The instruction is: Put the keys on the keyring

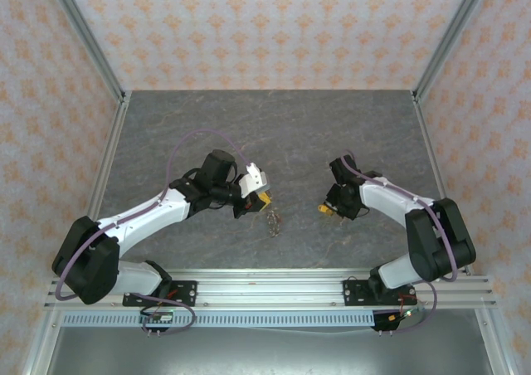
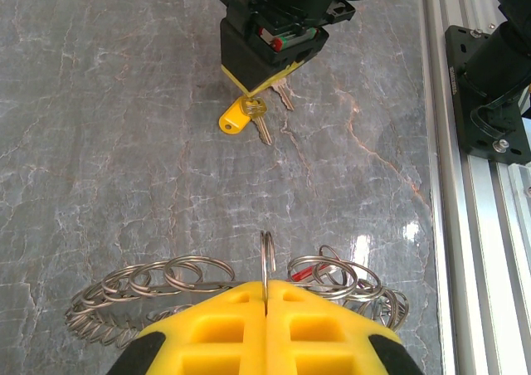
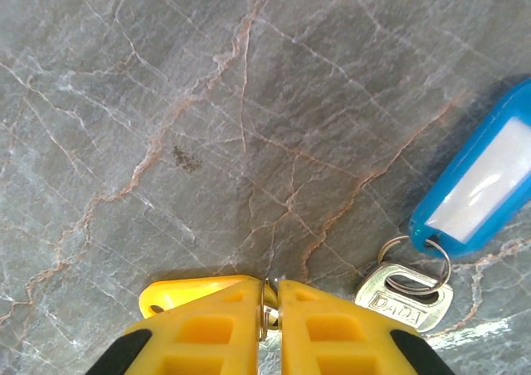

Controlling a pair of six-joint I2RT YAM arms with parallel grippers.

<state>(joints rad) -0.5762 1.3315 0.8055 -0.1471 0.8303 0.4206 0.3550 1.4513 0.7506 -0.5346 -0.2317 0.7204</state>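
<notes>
You get one readable mark: stamped letters on the silver key (image 3: 388, 302) beside the blue tag (image 3: 477, 176), roughly "DA DA", middle letters unclear.

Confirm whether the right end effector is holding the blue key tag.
No, the blue key tag lies beside the right end effector, outside its grip.

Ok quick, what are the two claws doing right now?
Left gripper: shut, pinching the keyring.
Right gripper: part open, with the yellow tag's little ring between its fingers.
</notes>
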